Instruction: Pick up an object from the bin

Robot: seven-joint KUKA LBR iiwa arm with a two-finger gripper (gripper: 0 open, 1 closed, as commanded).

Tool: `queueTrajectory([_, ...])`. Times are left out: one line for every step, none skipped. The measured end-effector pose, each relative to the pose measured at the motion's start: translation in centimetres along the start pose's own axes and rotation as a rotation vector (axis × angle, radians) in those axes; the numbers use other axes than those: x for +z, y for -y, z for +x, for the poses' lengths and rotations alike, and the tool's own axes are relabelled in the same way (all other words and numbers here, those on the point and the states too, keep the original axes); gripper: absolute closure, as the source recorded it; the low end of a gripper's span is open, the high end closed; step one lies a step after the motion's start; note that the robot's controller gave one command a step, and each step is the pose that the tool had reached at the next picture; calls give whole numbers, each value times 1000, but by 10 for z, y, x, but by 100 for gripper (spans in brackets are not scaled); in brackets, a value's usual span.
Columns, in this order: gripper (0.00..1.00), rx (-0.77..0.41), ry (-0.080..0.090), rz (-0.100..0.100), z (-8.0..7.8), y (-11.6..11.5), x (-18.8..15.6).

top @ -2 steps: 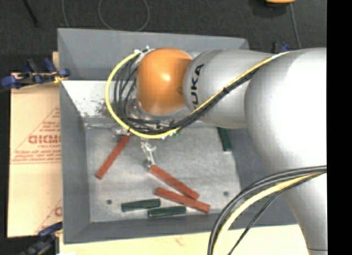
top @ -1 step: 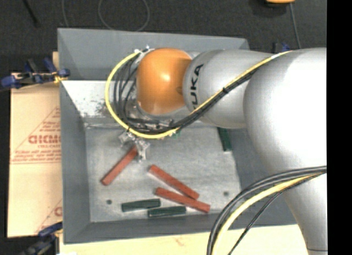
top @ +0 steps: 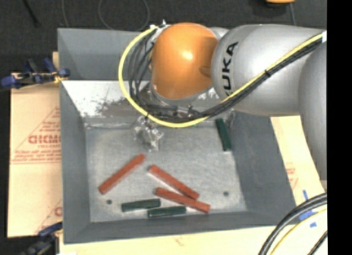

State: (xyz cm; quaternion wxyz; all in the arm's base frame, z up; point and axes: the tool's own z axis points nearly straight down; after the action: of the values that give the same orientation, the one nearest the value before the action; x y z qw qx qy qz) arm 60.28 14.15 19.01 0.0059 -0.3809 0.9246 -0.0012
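While the gripper (top: 147, 136) hangs low over the back-left part of the grey bin (top: 74, 155), under the arm's orange cover (top: 181, 58), the step in hand looks to be the approach. Nothing shows in its grasp, and I cannot tell whether the jaws stand open or closed (the metal tip reads as one small cluster from above). Directly beneath it the floor is bare.

The nearest thing is a slanted red-brown bar (top: 122, 173). Its upper end is just in front of the gripper and its lower end points toward the front-left corner. A second red-brown bar (top: 173, 182) and a third red-brown bar (top: 182, 200) lie close together near the middle front. Two dark green bars, one (top: 141, 206) left of the other (top: 166, 212), rest beside the front wall. A further green bar (top: 223, 134) lies at the back right, near the arm.

By my reading the pick is not yet made, so the task is at its start. If the slanted bar is the target, the next move calls for a small shift forward and left to centre over its middle. The jaws should then be turned square to its length and spread wider than the bar before the descent to the floor. That bar lies clear of the others, whereas the paired bars risk a double catch.
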Motion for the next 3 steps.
queueTrajectory([0,3,-5,-6,1,-1,5])
queueTrajectory([0,-92,-12,-10,52,-17,122])
queueTrajectory([100,-90,0,-3,48,-16,116])
